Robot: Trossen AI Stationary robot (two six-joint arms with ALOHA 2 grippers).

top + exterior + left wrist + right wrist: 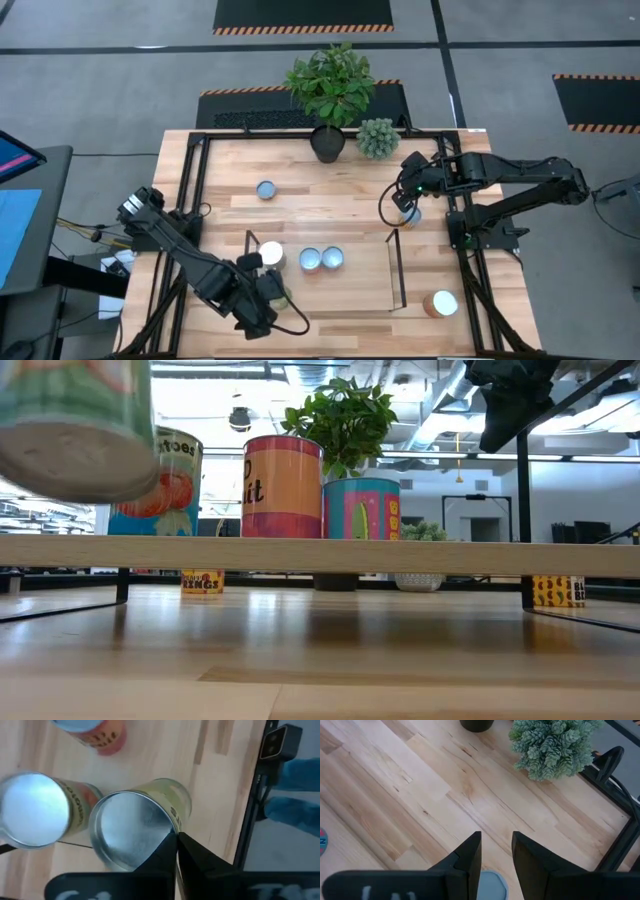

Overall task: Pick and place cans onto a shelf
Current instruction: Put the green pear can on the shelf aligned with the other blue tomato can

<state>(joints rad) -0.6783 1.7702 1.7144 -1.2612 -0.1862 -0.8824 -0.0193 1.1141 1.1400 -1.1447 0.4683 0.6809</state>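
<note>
- Left claw (176, 837) pinched shut on rim of silver-topped can (131, 832), raised beside shelf (320, 553).
- Right claw (496, 851) parted over pale-blue can (492, 884), gripping nothing.
- Light-wood desk (330, 215); potted plant (331, 85) at far edge.

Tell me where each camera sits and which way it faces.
High: overhead, straight down on the table; both arms show.
Low: table height, level under the shelf toward the plant; right gripper top right.
Left wrist: left arm, down past the left gripper shut on a tilted can at its rim.
Right wrist: right arm, down past the open right gripper onto a pale-blue can.
Shared: high and right wrist both show the succulent.
</note>
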